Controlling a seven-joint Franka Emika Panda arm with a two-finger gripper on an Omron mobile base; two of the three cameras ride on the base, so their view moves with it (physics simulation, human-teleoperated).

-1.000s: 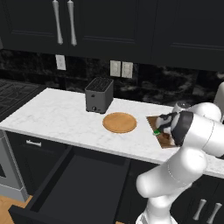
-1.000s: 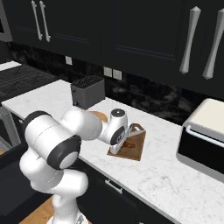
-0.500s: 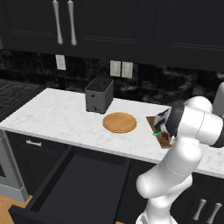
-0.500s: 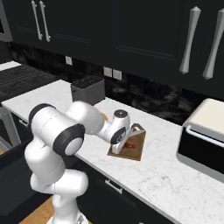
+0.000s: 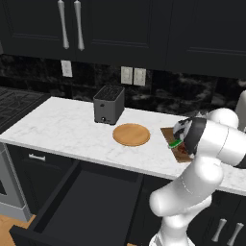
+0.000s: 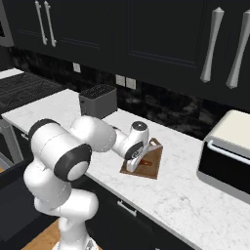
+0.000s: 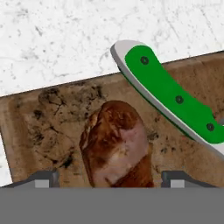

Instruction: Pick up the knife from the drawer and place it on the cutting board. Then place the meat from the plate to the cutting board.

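The dark reddish-brown meat point(image 7: 116, 146) lies on the brown cutting board point(image 7: 48, 131), between my two fingertips with a gap on each side. My gripper point(image 7: 111, 179) is open and low over it. The knife point(image 7: 175, 98) with its green handle rests across the board's edge, just beside the meat. From the left base view my gripper point(image 5: 179, 138) is at the cutting board point(image 5: 183, 155), where a bit of the knife's green handle point(image 5: 175, 143) shows. The round tan plate point(image 5: 131, 134) sits bare on the counter. The black drawer point(image 5: 89, 204) stands pulled out below.
A dark toaster point(image 5: 108, 104) stands behind the plate. A white-topped oven point(image 6: 229, 156) sits at the counter's right end. A stove point(image 5: 17, 98) is at the left. The cutting board point(image 6: 151, 166) lies near the counter's front edge.
The arm's elbow has swung a little to the left while the hand has stayed low over the cutting board. Meat, knife and plate have not visibly moved.
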